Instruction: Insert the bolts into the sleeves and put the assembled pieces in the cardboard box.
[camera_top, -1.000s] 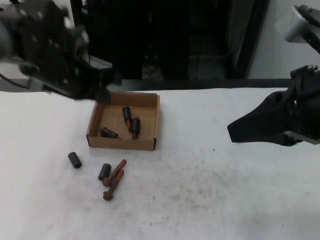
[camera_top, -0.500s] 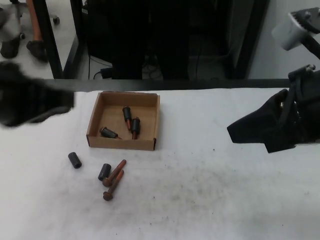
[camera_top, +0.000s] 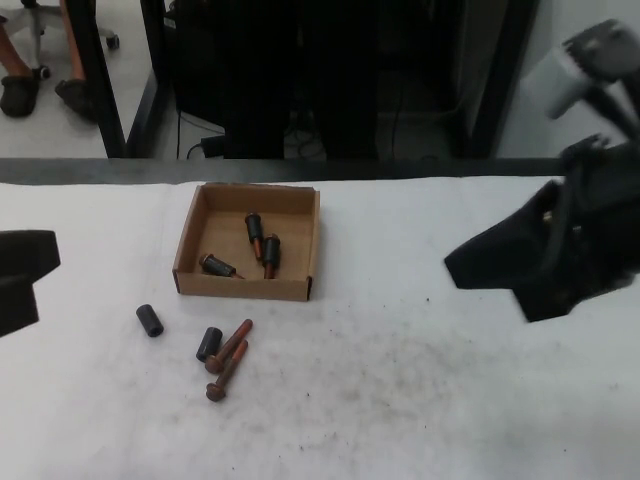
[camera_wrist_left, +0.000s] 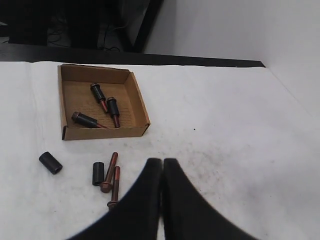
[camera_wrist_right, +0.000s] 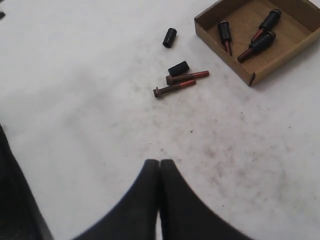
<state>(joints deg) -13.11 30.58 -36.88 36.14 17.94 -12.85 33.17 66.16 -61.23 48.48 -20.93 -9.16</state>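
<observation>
The cardboard box (camera_top: 240, 286) sits at the back left of the white bench and holds three assembled pieces (camera_top: 268, 252). In front of it lie two loose black sleeves (camera_top: 149, 320) (camera_top: 208, 343) and two reddish bolts (camera_top: 231, 344) (camera_top: 225, 373), side by side. My left gripper (camera_wrist_left: 161, 163) is shut and empty, hovering over the left side of the bench. My right gripper (camera_wrist_right: 159, 164) is also shut and empty, well off to the right of the bolts (camera_wrist_right: 187, 77) and the box (camera_wrist_right: 222, 56).
The left arm (camera_top: 22, 268) shows at the left edge of the bench and the right arm (camera_top: 545, 255) hangs over the right side. The bench's dark back edge (camera_top: 400, 168) runs behind the box.
The left arm has swung away from above the box's back left corner to the bench's left edge. The right arm has shifted slightly. The parts have not moved.
</observation>
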